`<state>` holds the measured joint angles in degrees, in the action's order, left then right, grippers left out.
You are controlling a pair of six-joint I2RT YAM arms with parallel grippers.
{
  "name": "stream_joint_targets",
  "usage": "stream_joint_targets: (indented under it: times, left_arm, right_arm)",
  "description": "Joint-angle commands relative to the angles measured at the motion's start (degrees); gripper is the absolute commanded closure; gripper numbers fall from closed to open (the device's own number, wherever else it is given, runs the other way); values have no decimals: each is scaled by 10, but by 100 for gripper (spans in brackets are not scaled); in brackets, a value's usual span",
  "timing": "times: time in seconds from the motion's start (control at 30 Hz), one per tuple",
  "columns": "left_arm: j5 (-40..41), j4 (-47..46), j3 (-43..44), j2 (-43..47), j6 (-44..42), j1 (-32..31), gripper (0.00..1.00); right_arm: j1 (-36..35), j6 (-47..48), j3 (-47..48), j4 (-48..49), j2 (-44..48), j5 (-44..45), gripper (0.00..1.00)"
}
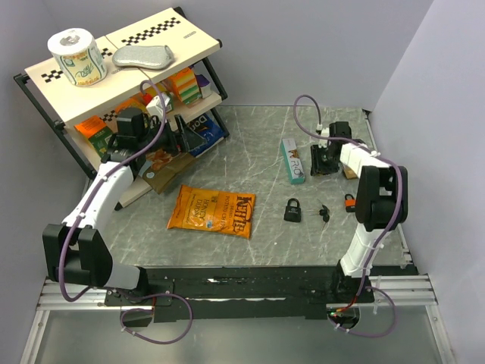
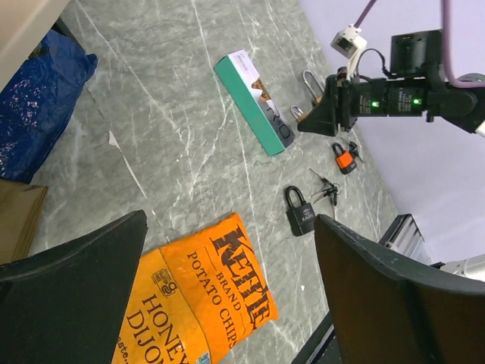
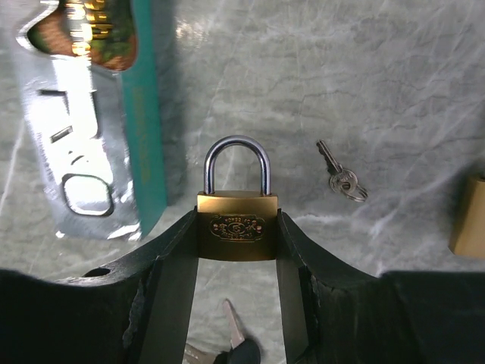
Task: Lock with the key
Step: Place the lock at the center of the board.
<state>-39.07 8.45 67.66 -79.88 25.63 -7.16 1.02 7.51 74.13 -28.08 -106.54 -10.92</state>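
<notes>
Nearest, approx centre-left of table (image 1: 250, 152): Kettle chip bag (image 1: 212, 211), orange, lying flat. It reads "KETTLE BRAND POTATO CHIPS" & "HONEY DIJON". At its 3 o'c is a black padlock (image 1: 292, 210), no readable mark. Small keys (image 1: 323, 213) lie just beside it, then an orange padlock (image 1: 350, 202) by the R arm. Farther, at 12 o'c of the black lock: teal box (image 1: 292, 160) w/ silver face. Its big outline letters look like "RO", rest unreadable.

Task item: brass padlock (image 3: 237, 236), just right of the teal box, approx 1 o'c on the table. R gripper (image 3: 237, 220) pinches its body btwn both fingers, shackle poking past the tips. Embossed badge on body is too small to read. Ringed keys (image 3: 341, 180) lie apart at its 2 o'c, and a dark-headed key (image 3: 233, 330) at 6 o'c.

R arm: base at 5 o'c, elbow high, wrist pointing down. L arm: base at 7 o'c, stretched toward 11 o'c. L gripper (image 2: 231, 220) is spread wide, nothing in it.

Farthest, 10–11 o'c: shelf (image 1: 132, 80) w/ checker strips on top, and a toilet roll (image 1: 76, 57), print unreadable.
</notes>
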Motion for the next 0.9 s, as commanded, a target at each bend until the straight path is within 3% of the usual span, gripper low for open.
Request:
stream_joint_targets:
  times: [0.0, 0.17, 0.4, 0.57, 0.67, 0.77, 0.8, 0.87]
  left_arm:
    - [11, 1, 30, 0, -7, 1, 4]
    - [13, 10, 32, -8, -11, 1, 4]
    - [-6, 99, 84, -41, -48, 1, 4]
    - [-9, 151, 108, -53, -88, 1, 4]
    - [7, 192, 132, -60, -121, 1, 4]
    - [26, 225, 153, -62, -152, 1, 4]
    - [39, 230, 155, -61, -159, 1, 4]
    - [56, 240, 151, -55, -179, -2, 4]
  right_arm:
    - [4, -31, 42, -1, -28, 16, 87]
    - [4, -39, 58, -8, -56, 22, 76]
    - [4, -47, 61, -18, -54, 27, 40]
    - [4, -44, 68, -28, -39, 24, 22]
    - [4, -41, 66, -32, 1, -15, 18]
    - [3, -28, 53, -23, 69, -62, 10]
    - [2, -21, 50, -21, 104, -72, 3]
    - [2, -7, 44, -23, 138, -106, 1]
